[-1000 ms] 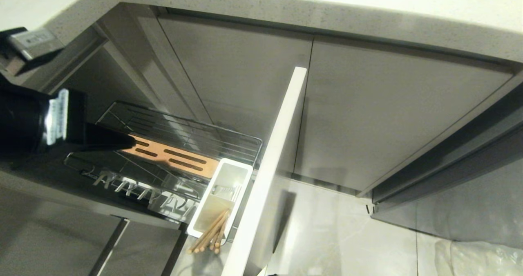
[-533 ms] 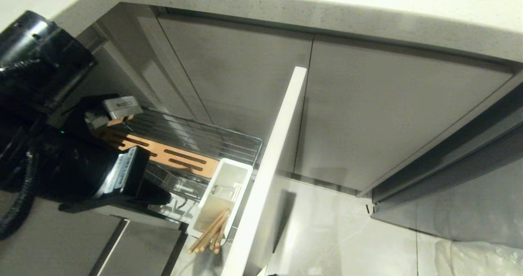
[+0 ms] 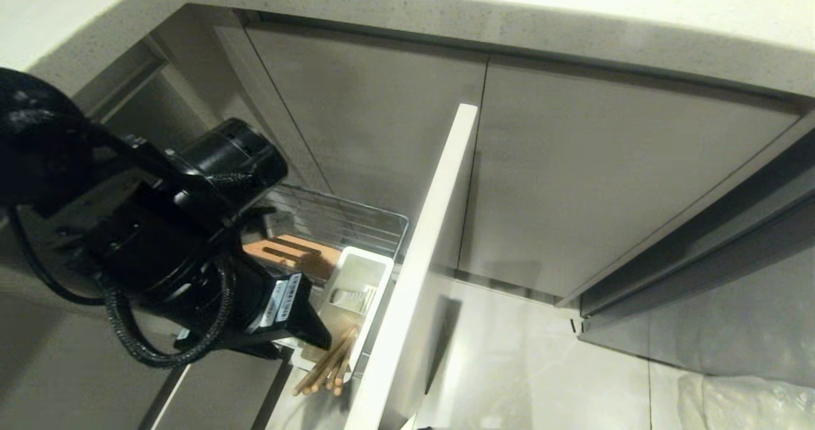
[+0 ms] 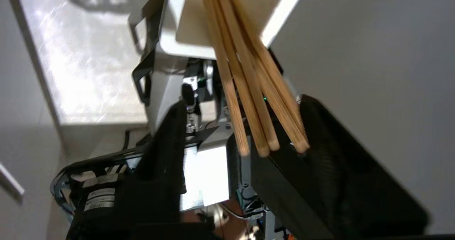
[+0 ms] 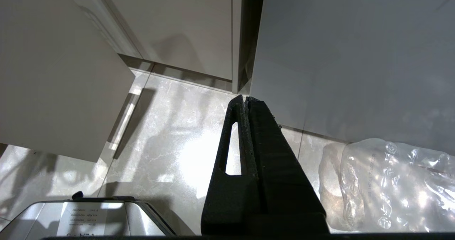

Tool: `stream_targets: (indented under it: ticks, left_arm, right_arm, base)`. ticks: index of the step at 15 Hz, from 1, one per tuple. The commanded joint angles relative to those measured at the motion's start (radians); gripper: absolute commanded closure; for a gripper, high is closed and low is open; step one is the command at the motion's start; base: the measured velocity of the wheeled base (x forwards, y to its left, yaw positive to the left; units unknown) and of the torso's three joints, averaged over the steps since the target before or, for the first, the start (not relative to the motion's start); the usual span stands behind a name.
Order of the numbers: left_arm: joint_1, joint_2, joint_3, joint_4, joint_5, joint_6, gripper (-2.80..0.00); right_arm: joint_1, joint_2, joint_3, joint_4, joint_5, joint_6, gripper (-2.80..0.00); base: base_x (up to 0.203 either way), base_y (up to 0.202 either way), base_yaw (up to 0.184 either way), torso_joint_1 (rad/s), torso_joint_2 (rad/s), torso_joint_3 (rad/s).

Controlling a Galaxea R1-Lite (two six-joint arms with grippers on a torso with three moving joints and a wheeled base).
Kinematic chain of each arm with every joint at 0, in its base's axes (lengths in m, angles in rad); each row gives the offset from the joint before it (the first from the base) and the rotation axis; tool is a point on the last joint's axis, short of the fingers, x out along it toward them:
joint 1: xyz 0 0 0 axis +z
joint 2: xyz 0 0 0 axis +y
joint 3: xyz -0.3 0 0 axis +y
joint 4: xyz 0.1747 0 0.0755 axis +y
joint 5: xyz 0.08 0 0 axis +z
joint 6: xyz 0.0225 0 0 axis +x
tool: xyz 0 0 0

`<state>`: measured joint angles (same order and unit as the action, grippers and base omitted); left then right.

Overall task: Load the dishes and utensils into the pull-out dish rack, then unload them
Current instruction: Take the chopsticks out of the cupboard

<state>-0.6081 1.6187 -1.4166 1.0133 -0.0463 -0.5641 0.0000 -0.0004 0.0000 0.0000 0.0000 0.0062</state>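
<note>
The left arm has swung in from the 9 o'clock edge of the head view and down across the rack (image 3: 356,220); the left hand (image 3: 316,339) now sits at the near end of the caddy (image 3: 364,265), where a second ago it hung over the wooden strip (image 3: 299,251). The worktop (image 3: 484,9), the cabinet doors and the front panel (image 3: 420,277) have not shifted.

My reading is that the unloading half is under way and the chopsticks (image 4: 249,101) are the item in hand. The wrist view shows the left hand's fingers (image 4: 167,137) spread well apart with nothing gripped; the chopstick butts lie in the gap, close against one finger. The next move seems to call for centring the bundle between the fingers, closing on it, then lifting along the sticks' lean so they clear the caddy rim.

The rack stands pulled out at about 7 o'clock from the panel's far tip. No plate or bowl shows on what the arm leaves visible. The caddy holds several chopsticks, their butts jutting over its near end; a fork I cannot make out.

The right hand (image 5: 245,101) hangs over the floor, fingers pressed together, empty.
</note>
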Motion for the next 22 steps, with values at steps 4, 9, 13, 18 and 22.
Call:
stream_targets:
  ticks: [4, 9, 13, 18, 22]
  left_arm:
    - [0.004, 0.101, 0.004, 0.032, 0.057, -0.005, -2.8]
    - [0.022, 0.112, 0.004, 0.035, 0.092, 0.0, -2.8]
    - [0.042, 0.116, 0.004, 0.036, 0.149, 0.006, -2.8]
    - [0.041, 0.112, -0.005, 0.054, 0.145, 0.009, -2.8]
    - [0.029, 0.064, -0.008, 0.074, 0.115, 0.009, -2.8]
  right_arm:
    - [0.0, 0.0, 0.0, 0.0, 0.0, 0.0, 0.0]
    - [0.0, 0.0, 0.0, 0.0, 0.0, 0.0, 0.0]
    - [0.0, 0.0, 0.0, 0.0, 0.0, 0.0, 0.0]
    - [0.0, 0.0, 0.0, 0.0, 0.0, 0.0, 0.0]
    - [0.0, 0.0, 0.0, 0.0, 0.0, 0.0, 0.0]
  base:
    - [0.0, 0.0, 0.0, 0.0, 0.0, 0.0]
    - [0.0, 0.0, 0.0, 0.0, 0.0, 0.0]
    - [0.0, 0.0, 0.0, 0.0, 0.0, 0.0]
    - [0.0, 0.0, 0.0, 0.0, 0.0, 0.0]
    - [0.0, 0.0, 0.0, 0.0, 0.0, 0.0]
